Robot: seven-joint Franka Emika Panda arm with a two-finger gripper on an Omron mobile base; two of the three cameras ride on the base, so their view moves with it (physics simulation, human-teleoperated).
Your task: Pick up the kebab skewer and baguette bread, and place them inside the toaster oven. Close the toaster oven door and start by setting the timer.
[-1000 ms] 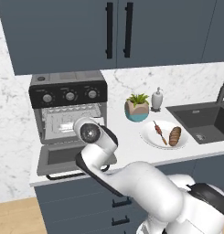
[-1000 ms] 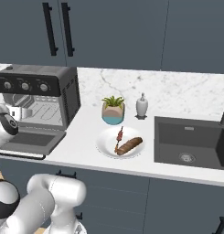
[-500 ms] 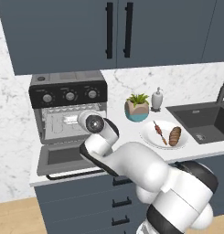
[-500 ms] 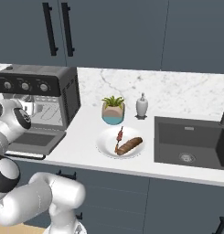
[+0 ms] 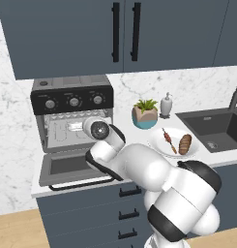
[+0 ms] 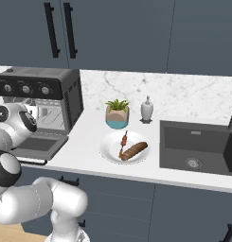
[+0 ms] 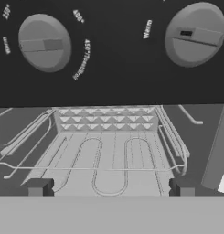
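The black-and-grey toaster oven (image 5: 71, 99) (image 6: 37, 87) stands at the counter's left, with its door (image 5: 66, 167) (image 6: 39, 144) dropped flat. My hand hangs over the door, facing the oven mouth. In the hand view my gripper (image 7: 109, 187) is open and holds nothing, level with the wire rack (image 7: 109, 151), below two knobs (image 7: 44, 48). To the right of the oven, the kebab skewer (image 5: 169, 140) (image 6: 123, 142) and the baguette bread (image 5: 185, 144) (image 6: 135, 151) lie side by side on a white plate (image 5: 156, 144) (image 6: 107, 150).
A potted plant (image 5: 145, 112) and a soap dispenser (image 5: 166, 105) stand behind the plate. A dark sink (image 5: 212, 128) with a faucet (image 5: 234, 94) lies at the right. Upper cabinets hang above the oven, and drawers run below the counter edge.
My hand has risen a little and moved closer to the oven mouth. The jaws have stayed open. The skewer and bread have not moved.
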